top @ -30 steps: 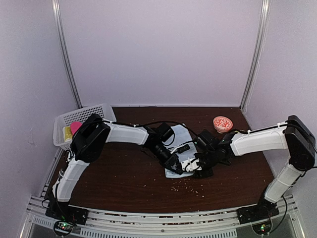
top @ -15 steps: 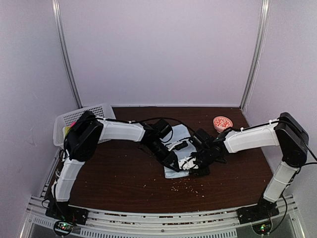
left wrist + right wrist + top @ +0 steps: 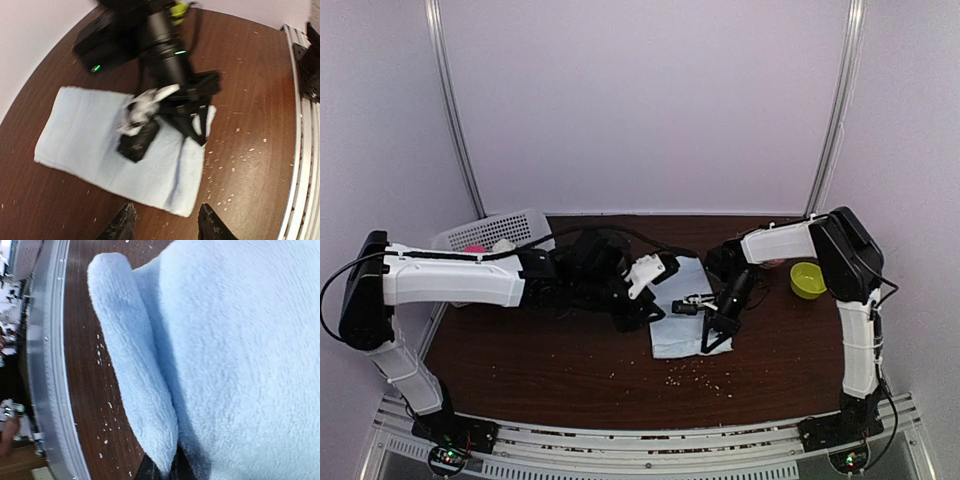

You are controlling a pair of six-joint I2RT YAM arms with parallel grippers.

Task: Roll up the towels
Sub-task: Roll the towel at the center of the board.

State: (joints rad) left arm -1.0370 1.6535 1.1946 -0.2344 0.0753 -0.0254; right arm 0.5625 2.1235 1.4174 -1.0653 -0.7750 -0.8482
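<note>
The pale blue towel (image 3: 678,322) lies mostly flat on the brown table, also seen in the left wrist view (image 3: 95,137). My right gripper (image 3: 713,336) stands over its near right edge, shut on a raised fold of the towel (image 3: 145,390); the dark fingertips (image 3: 152,471) pinch that fold. My left gripper (image 3: 632,312) hovers just left of the towel, clear of it. In its wrist view the left gripper (image 3: 167,225) is open, with bare table and the towel's near corner between its fingertips (image 3: 124,224).
A white slotted basket (image 3: 490,232) sits at the back left with a pink item (image 3: 473,248) inside. A yellow-green bowl (image 3: 807,279) stands at the right, beside the right arm. Pale crumbs (image 3: 700,372) dot the table near the front rail (image 3: 640,440).
My left gripper has let go of the towel, opened and drawn back to the left. My right gripper has closed on the towel's fold, and it has turned.
</note>
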